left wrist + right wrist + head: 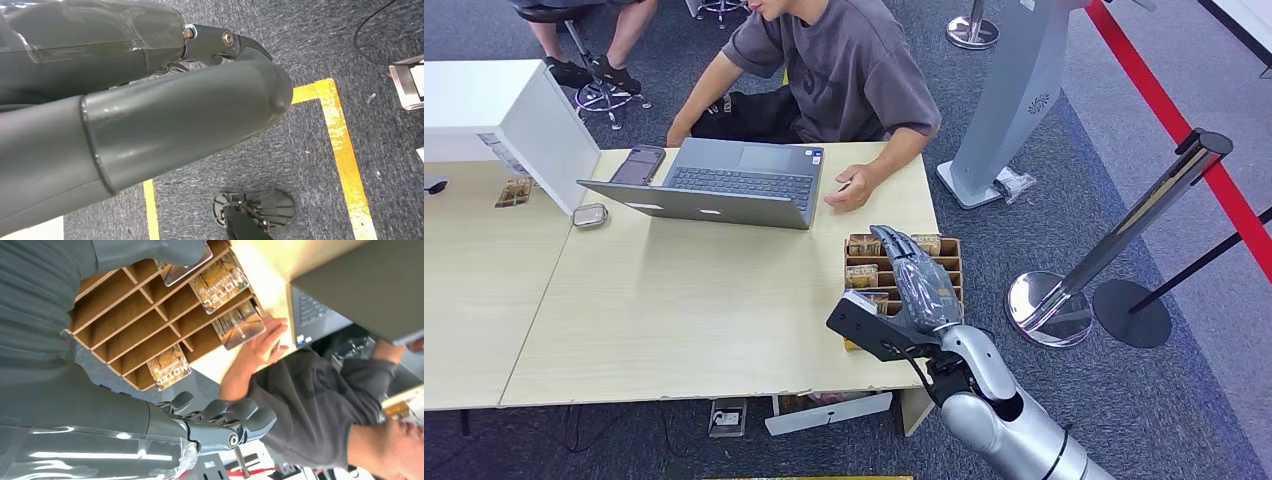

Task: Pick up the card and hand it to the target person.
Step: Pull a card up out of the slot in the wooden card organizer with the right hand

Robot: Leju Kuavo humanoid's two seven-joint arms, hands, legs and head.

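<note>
Right hand (914,278): hovering over the wooden rack (952,262) at the table's (684,310) 3 o'clock edge, fingers loosely curled, gripping nothing. In the right wrist view its fingers (235,415) are curling loosely beside the rack, not touching it.

Cards (220,282): standing in the rack's slots, several showing an autumn-coloured print; one (239,324) is sitting in the compartment nearest the person's hand (267,340).

Left hand (150,120): hanging over grey carpet with yellow tape lines (340,145); whether it is spread or closed cannot be told.

Person (844,70): sitting at the table's 12 o'clock side in a grey T-shirt, one hand resting on the tabletop just beside the rack.

Laptop (724,180): lying open before the person. Phone (638,165): lying at the laptop's 9 o'clock.
</note>
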